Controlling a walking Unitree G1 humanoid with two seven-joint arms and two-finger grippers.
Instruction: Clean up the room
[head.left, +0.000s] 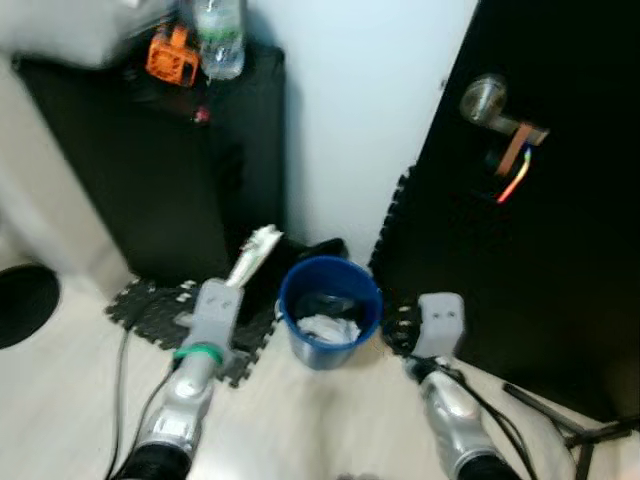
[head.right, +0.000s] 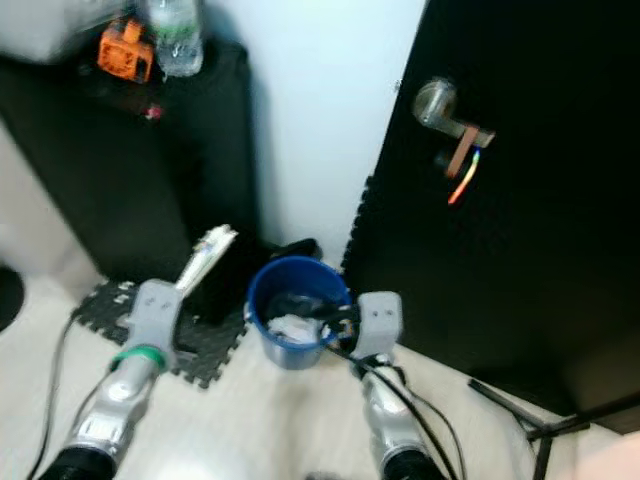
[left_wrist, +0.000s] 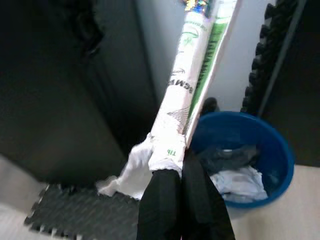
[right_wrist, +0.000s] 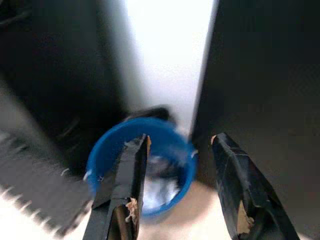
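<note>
I observe my left gripper (left_wrist: 177, 187) clamped on a white-and-green wrapper (left_wrist: 187, 90) beside the blue bin (head.left: 330, 310), while my right gripper (right_wrist: 180, 190) stands wide apart.

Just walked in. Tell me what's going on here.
The robot stands at a blue bin on the floor between a black cabinet and a dark door. Its left gripper is shut on a white-and-green wrapper, held up beside the bin. The right gripper hangs open near the bin, which already holds white scraps.
</note>
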